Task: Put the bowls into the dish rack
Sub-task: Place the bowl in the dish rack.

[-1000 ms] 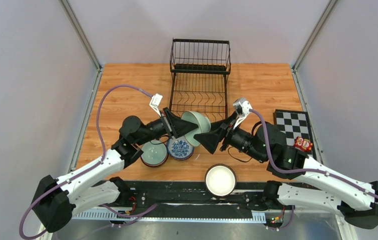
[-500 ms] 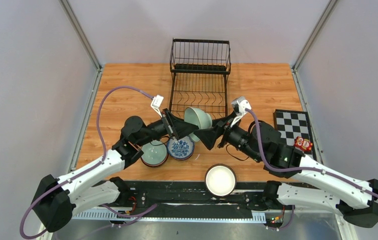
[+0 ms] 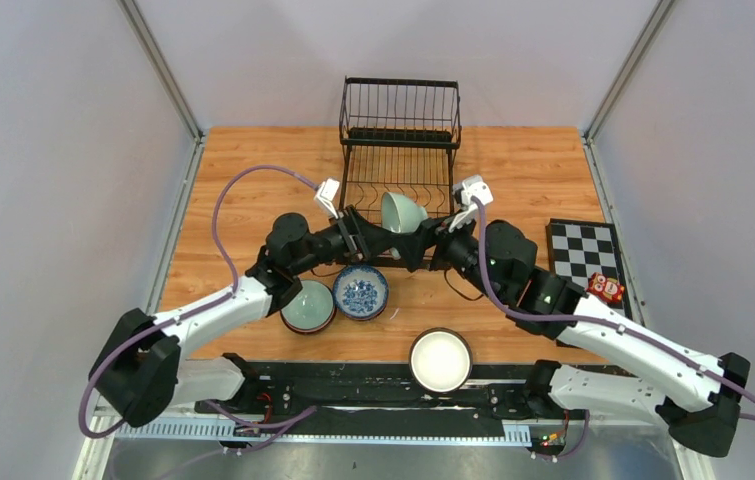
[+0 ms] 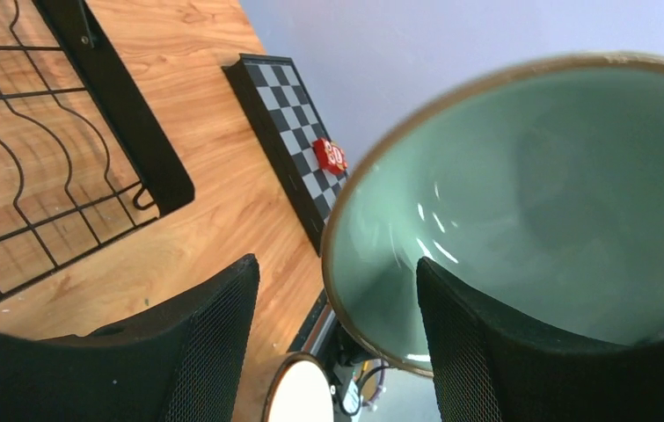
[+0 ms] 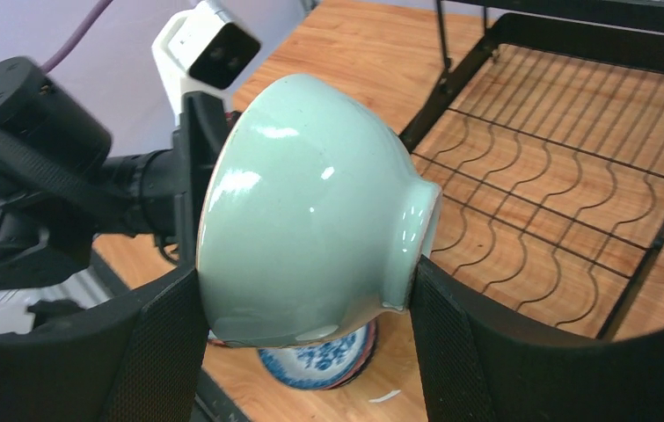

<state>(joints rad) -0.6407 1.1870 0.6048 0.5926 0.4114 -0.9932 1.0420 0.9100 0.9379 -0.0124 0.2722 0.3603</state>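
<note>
A pale celadon bowl point(image 3: 403, 212) point(image 5: 310, 211) hangs on its side just above the dish rack's point(image 3: 373, 185) near edge. My right gripper point(image 3: 416, 240) point(image 5: 306, 280) is shut on it, one finger on the rim and the other on the foot. My left gripper point(image 3: 378, 236) point(image 4: 337, 268) stands open at the bowl's mouth point(image 4: 530, 193): one finger reaches inside and the other stands clear of the rim. On the table lie a second celadon bowl point(image 3: 308, 305), a blue-and-white bowl point(image 3: 360, 293) point(image 5: 328, 360) and a white bowl point(image 3: 440, 360) point(image 4: 302, 391).
The rack's slotted base point(image 5: 574, 176) point(image 4: 38, 193) lies right beside the held bowl, with its basket tier point(image 3: 400, 105) at the back. A checkered board point(image 3: 585, 252) point(image 4: 288, 105) with a small red object point(image 3: 606, 289) lies at the right edge.
My left gripper has let go of the celadon bowl and opened. Both arms have moved toward the rack, carrying the bowl from above the table bowls to the rack's near edge.
</note>
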